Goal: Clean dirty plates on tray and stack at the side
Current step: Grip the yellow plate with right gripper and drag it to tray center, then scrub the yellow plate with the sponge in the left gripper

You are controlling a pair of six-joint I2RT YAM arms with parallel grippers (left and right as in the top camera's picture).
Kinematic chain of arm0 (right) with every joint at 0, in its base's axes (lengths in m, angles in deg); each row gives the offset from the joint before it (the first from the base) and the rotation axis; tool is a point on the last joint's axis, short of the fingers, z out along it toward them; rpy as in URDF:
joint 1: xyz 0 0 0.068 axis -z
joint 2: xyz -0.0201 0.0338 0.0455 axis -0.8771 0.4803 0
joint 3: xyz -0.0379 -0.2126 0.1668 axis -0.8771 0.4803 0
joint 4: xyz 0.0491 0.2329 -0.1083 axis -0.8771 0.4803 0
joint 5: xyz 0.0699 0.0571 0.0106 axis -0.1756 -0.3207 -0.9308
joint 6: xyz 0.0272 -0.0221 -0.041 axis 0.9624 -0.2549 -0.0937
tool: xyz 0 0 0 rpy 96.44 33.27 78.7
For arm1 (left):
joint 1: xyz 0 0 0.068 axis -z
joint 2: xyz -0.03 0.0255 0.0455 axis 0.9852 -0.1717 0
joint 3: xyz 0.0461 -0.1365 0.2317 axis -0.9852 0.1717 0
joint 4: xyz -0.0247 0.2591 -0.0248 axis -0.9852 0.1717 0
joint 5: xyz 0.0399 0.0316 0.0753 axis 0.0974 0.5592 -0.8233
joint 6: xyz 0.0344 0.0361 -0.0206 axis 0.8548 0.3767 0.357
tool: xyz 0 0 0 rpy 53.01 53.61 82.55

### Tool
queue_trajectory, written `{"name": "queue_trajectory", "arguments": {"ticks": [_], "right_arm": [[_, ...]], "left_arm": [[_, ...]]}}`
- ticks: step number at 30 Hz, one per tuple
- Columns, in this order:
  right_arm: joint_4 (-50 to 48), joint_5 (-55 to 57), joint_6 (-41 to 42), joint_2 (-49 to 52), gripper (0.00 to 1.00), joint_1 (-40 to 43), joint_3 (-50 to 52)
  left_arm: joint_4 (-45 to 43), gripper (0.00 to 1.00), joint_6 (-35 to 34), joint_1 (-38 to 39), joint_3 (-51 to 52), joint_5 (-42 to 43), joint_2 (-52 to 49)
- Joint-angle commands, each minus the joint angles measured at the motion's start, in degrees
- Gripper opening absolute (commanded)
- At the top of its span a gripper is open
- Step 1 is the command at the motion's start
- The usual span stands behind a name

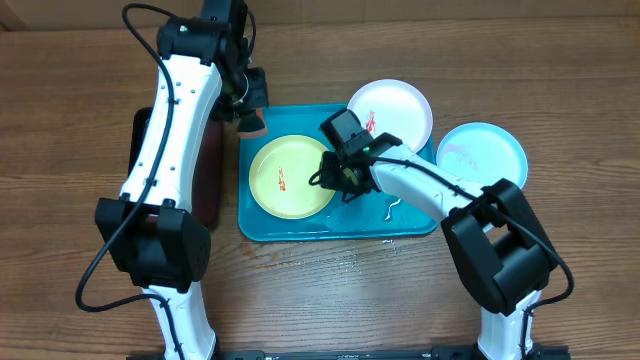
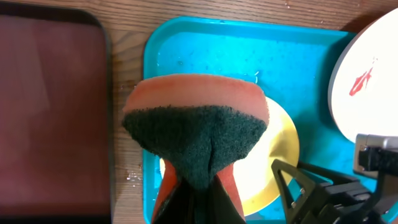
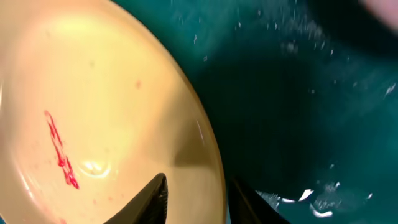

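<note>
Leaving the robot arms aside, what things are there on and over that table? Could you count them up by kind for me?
Plates: 3 - yellow-green plate, white plate, light blue plate
Trays: 2 - turquoise tray, dark red tray
Sponges: 1 - orange sponge with a green pad
Total: 6

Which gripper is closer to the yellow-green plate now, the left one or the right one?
Right. The right gripper is at the right rim of the yellow-green plate, jaws either side of it. The left gripper, holding a sponge, is beyond its far edge.
</note>
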Motion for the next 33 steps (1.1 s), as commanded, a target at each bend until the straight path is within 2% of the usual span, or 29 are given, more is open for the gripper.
{"name": "queue_trajectory", "arguments": {"ticks": [1,8,14,18,23,33], "right_arm": [[-1.2,0.0,-6.7,0.3,0.33,2.8,-1.4],[-2.3,-2.3,-9.8,1.0,0.24,4.0,-1.4],[-1.4,-4.1,-10.2,1.0,0.23,2.8,-1.4],[-1.2,-3.9,-10.0,1.1,0.15,1.9,-1.4],[-0.3,-2.1,-6.2,1.1,0.04,1.8,-1.4],[1.8,-2.1,5.6,2.2,0.04,1.8,-0.9]], "left_arm": [[-1.3,0.04,0.0,0.7,1.1,0.4,0.3],[-2.2,0.04,0.1,0.7,2.5,0.4,0.3],[-3.5,0.04,0.1,0.8,4.1,0.5,0.3],[-3.7,0.04,0.1,0.8,4.1,0.5,0.3],[-3.9,0.04,0.1,1.0,4.1,0.4,0.3],[-4.0,0.04,0.1,1.4,4.1,0.5,0.3]]}}
